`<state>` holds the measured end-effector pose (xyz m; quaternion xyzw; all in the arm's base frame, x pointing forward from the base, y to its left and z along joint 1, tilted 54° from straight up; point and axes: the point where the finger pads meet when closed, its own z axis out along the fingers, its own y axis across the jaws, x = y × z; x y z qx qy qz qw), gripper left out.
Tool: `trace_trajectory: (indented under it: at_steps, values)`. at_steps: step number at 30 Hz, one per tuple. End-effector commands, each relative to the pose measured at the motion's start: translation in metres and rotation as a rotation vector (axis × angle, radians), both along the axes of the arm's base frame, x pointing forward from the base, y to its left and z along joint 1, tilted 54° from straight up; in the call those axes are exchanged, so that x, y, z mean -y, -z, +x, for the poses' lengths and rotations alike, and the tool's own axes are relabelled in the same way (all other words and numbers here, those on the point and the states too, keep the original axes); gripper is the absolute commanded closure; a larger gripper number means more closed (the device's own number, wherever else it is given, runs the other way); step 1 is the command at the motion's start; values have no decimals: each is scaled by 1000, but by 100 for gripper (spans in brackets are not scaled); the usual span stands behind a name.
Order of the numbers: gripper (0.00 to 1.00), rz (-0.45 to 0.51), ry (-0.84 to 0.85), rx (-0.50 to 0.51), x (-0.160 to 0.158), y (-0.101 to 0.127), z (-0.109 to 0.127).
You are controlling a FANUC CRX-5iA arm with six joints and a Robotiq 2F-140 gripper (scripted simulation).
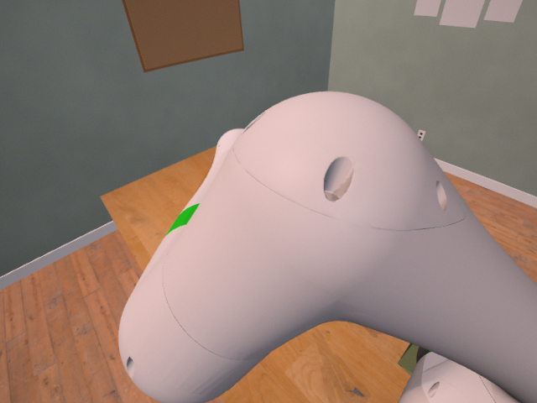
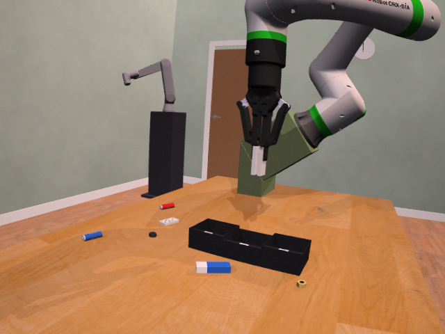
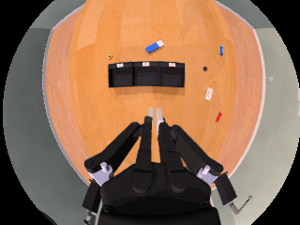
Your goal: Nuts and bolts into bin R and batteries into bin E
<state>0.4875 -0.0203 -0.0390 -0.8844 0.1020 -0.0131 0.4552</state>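
Hovering Narrow, Nothing Gripped

Your claw point(image 2: 258, 175) point(image 3: 154, 112) hangs between the bench's point(image 2: 108, 287) point(image 3: 94, 103) pedestal-side edge and the bins point(image 2: 247, 253) point(image 3: 146, 81). Batteries, red point(image 2: 167, 206) point(image 3: 218, 116) and blue point(image 2: 92, 235) point(image 3: 221, 50), lie near one side edge; the brass nut point(image 2: 301, 286) point(image 3: 109, 57) sits beyond the bins.

"Any lettering you can make out?"

"On the white robot arm point(image 2: 345, 14), dark print reading 'Robot CRX-5iA', with a bit of red cut off ahead of it."

"And the bins' white labels point(image 2: 244, 243) point(image 3: 145, 64)?"

"Too small to read."
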Motion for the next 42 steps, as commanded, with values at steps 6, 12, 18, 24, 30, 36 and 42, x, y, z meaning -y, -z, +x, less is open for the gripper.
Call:
trace_trajectory:
  at_steps: [6,12,18,24,30,36,42]
  values:
    - [85,1,5,-9,-10,55,49]
    - [85,1,5,-9,-17,92,82]
    - [85,1,5,-9,-19,100,88]
    - [85,1,5,-9,-23,103,89]
    - [85,1,5,-9,-36,113,91]
    - [85,1,5,-9,-44,119,92]
    - [85,1,5,-9,-57,128,94]
